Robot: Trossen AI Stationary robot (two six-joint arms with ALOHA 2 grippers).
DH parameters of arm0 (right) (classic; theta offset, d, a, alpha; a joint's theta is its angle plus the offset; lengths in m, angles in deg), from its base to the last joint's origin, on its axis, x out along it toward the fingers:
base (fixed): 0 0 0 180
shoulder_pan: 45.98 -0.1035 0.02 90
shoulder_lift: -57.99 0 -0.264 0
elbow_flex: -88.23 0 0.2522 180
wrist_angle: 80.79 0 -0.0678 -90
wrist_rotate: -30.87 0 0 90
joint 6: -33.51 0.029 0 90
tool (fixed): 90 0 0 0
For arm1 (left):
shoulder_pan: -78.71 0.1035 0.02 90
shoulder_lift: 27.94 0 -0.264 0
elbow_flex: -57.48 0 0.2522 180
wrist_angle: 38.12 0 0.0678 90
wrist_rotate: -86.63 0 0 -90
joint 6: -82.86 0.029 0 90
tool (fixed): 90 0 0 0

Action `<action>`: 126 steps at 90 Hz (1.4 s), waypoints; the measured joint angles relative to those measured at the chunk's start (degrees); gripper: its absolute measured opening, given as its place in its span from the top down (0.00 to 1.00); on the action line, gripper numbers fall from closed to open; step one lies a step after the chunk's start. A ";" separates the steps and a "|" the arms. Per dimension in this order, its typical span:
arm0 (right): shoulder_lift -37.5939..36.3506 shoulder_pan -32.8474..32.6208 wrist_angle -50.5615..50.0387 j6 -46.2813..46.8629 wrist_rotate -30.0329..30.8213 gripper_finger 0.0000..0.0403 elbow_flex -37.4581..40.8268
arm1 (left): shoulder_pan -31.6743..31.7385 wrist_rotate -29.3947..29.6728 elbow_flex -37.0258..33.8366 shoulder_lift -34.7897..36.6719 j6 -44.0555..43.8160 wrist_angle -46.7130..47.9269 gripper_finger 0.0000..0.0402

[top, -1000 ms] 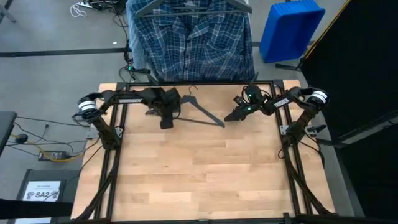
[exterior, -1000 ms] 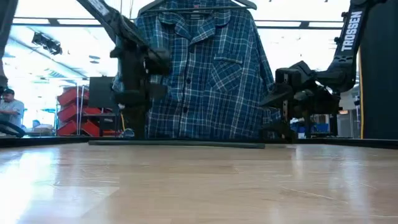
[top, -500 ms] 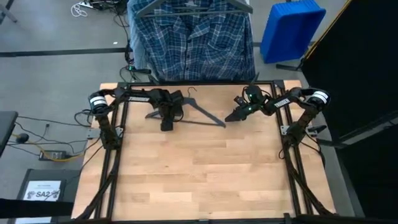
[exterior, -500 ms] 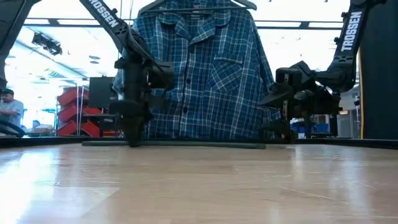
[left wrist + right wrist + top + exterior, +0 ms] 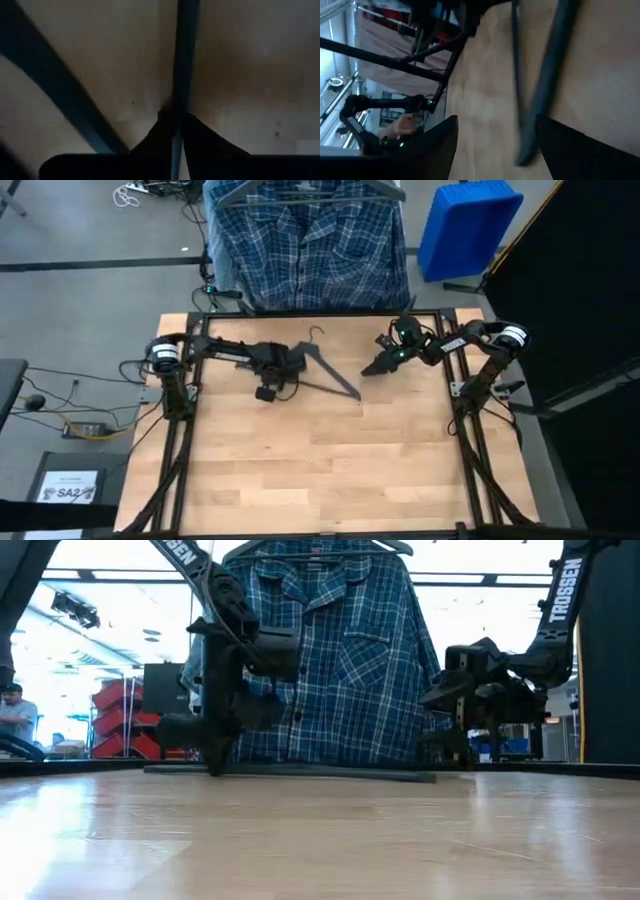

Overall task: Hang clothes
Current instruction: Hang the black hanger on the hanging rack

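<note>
On the table's far side, the left end effector (image 5: 266, 391) points down, clamping the hanger (image 5: 318, 370); the right end effector (image 5: 368, 370) hovers, fingers spread.

hanger (image 5: 322, 366) on table (image 5: 330, 460), between both arms; plaid shirt (image 5: 308, 250) behind table.

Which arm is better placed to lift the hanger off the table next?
Probably left: the left gripper is down on the hanger with the bar between its fingers in its wrist view. The right gripper sits just off the hanger's other end.
</note>
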 joint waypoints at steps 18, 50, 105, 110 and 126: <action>0.00 0.34 -3.11 0.07 1.71 0.41 -0.04 | -6.32 5.14 1.44 -0.12 -1.19 1.52 1.00; 0.00 -5.57 -3.77 -1.22 4.20 0.41 -0.04 | -10.60 15.09 8.25 0.28 -3.47 5.75 1.00; -0.17 -11.40 -5.93 -4.13 17.68 0.30 -0.20 | -11.96 21.17 17.38 0.47 -3.09 13.72 1.00; -0.15 -11.68 -6.02 -4.16 17.69 0.31 -0.17 | -12.00 21.67 17.95 0.47 -3.07 14.35 1.00; -0.02 -12.78 -6.30 -4.10 11.57 0.37 -0.13 | -11.96 24.76 20.90 0.50 -3.30 18.16 1.00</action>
